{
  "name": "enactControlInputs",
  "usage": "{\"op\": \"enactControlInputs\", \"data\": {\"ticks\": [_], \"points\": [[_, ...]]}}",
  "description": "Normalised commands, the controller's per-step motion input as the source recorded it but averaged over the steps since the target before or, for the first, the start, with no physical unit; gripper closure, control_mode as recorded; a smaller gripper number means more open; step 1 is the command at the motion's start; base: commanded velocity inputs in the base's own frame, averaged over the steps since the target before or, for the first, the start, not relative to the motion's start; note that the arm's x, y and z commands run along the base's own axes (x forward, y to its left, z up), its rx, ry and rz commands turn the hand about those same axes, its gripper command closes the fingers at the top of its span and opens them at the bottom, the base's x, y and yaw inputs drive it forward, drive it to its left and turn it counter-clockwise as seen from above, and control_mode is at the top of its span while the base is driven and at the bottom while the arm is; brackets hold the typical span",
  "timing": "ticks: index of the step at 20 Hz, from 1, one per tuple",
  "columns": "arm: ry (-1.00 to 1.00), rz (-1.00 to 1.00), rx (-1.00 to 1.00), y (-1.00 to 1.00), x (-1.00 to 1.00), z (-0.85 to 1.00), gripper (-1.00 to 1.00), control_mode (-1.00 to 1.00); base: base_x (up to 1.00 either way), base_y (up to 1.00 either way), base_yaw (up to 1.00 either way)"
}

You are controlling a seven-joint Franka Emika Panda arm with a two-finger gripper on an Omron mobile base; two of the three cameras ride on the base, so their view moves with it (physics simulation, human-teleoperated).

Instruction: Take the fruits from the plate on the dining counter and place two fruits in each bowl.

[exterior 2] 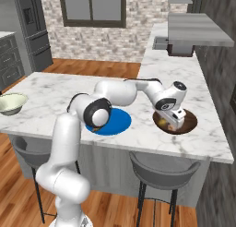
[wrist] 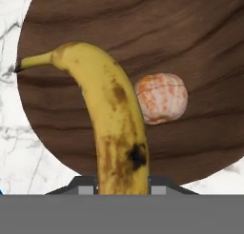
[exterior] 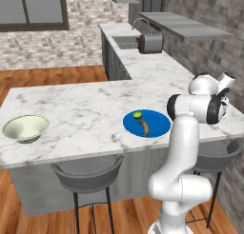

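Gripper (exterior 2: 172, 126) clamped on a banana (wrist: 112, 119), hanging right over the dark wooden bowl (exterior 2: 190, 124) at the right end of the dining counter (exterior 2: 55, 90); banana's long axis running straight out from the fingers; orange fruit (wrist: 161, 98) already inside, just beside it; looks ready to drop.

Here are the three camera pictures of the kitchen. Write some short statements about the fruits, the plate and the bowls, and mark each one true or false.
1. The blue plate holds a lime and a banana. True.
2. The gripper is empty. False: its jaws are shut on a second banana.
3. The gripper is above a dark wooden bowl. True.
4. The wooden bowl has nothing in it. False: a small orange fruit lies inside.
5. The cream bowl holds two fruits. False: no fruit shows inside it.
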Motion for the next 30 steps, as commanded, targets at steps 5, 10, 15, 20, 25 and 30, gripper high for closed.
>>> {"op": "enactControlInputs", "data": {"ticks": [5,10,15,20,25,30], "points": [[0.0,0.0,0.0,0.0,0.09,-0.13,-1.0,-1.0,0.0,0.0,0.0],[0.0,0.0,0.0,0.0,0.15,0.0,-1.0,-1.0,0.0,0.0,0.0],[0.0,-0.01,0.0,-0.04,0.15,0.11,-1.0,-1.0,0.0,0.0,0.0],[-0.15,-0.03,-0.01,0.17,-0.63,0.73,-1.0,-1.0,0.0,0.0,0.0],[-0.07,0.0,-0.09,0.89,-1.0,0.32,-1.0,-1.0,0.0,0.0,0.0],[-0.02,0.01,-0.17,1.0,-0.78,0.1,-1.0,-1.0,0.0,0.0,0.0]]}}
